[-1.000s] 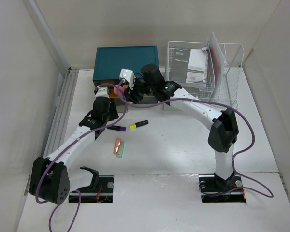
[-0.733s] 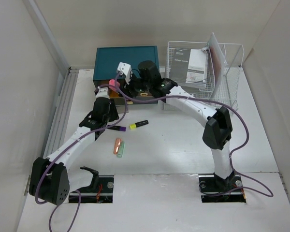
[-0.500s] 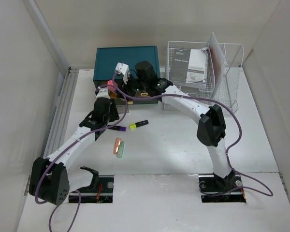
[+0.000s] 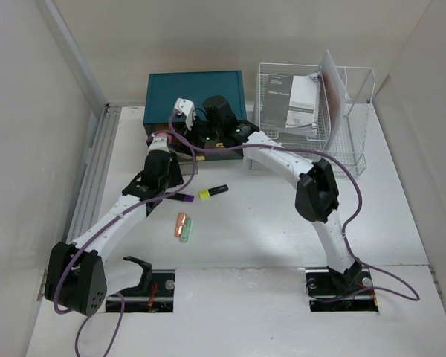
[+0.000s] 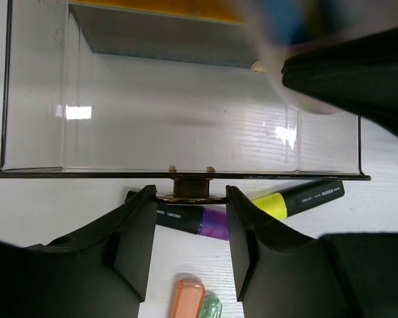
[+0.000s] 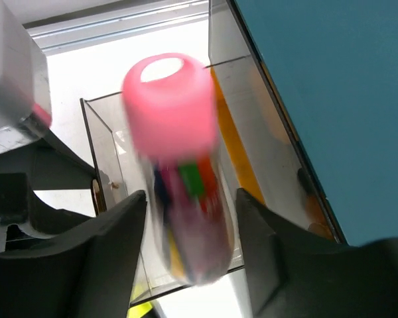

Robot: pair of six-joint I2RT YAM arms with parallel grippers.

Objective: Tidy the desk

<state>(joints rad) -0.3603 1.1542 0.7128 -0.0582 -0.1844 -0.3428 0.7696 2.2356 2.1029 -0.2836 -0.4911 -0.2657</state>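
Observation:
On the white desk (image 4: 267, 223), a clear drawer (image 5: 186, 126) is pulled out of the teal box (image 4: 195, 93). My left gripper (image 5: 189, 199) is shut on the drawer's small brass handle (image 5: 190, 191); in the top view the left gripper (image 4: 180, 175) sits at the drawer front. My right gripper (image 6: 189, 199) hangs over the drawer, seen from above as the right gripper (image 4: 202, 135). A blurred pink-capped container (image 6: 176, 165) of coloured pieces lies between its fingers (image 6: 116, 225), with a gap on each side. The jaws stand open.
A purple highlighter (image 4: 180, 198) and a yellow highlighter (image 4: 213, 192) lie just in front of the drawer. An orange piece (image 5: 187, 299) and a green piece (image 5: 211, 308) lie nearer the arms. A white wire rack (image 4: 312, 111) holding papers stands at the back right.
The right arm has swung left over the open drawer, carrying the pink-capped container, and its jaws have widened off it. The left arm has not moved.

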